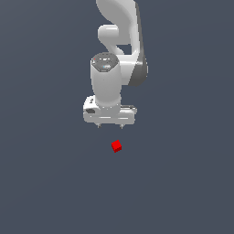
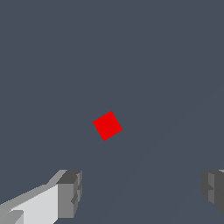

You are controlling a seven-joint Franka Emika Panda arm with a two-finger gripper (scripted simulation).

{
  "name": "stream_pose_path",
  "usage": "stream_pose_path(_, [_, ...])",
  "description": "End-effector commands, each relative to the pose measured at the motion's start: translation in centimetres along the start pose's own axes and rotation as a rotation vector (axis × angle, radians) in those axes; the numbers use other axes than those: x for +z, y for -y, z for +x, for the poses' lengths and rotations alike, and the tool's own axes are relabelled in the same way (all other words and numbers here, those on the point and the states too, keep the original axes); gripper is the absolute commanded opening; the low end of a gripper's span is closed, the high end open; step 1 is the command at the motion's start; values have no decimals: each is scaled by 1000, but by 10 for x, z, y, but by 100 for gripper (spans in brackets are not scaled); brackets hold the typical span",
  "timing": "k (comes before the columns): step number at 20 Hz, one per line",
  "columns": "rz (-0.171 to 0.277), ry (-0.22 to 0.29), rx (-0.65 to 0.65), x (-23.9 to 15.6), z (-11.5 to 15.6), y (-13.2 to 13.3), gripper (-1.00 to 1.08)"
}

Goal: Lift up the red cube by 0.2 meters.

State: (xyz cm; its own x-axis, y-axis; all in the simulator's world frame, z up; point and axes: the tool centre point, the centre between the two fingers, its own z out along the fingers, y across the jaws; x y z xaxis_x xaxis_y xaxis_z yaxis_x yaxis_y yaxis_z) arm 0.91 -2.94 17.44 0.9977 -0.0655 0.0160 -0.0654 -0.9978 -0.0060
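Below the white robot arm's two-fingered gripper (image 1: 109, 126), on the flat, dark grey-blue floor (image 1: 50, 183), sits the small bright red solid cube (image 1: 116, 146), alone and apart from the fingertips above it. From where I stand, going from the exterior view's left to its right, I see bare floor, then the arm with its claw pointing straight down, then the cube just beneath and slightly toward the right of the claw's middle, then bare floor again.

Through the wrist view the claw (image 2: 142, 190) is spread wide, one grey fingertip pad (image 2: 70, 192) at one edge and the other pad at the opposite edge, with nothing held between them. The red cube (image 2: 107, 125) lies ahead of the gap, not yet inside it.

The step in hand looks to be the approach, and to do it well I'd say the claw needs to shift until the cube sits centred between the pads, then descend straight without nudging it.

As for its heading, the cube lies flat but turned on the floor, so its corners, not its faces, point toward the pads; a twist of the wrist to meet two flat faces squarely would likely grip better. Being a cube, it has no long axis to speak of.
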Motion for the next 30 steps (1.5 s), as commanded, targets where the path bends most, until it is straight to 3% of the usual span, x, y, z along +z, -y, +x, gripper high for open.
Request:
stream_pose_path(1, [0,0,0,0,0,0,100])
stream_pose_path(12, [1,3,-95,27,5,4,100])
stream_pose_path(30, [1,16,-500,144,20,25,100])
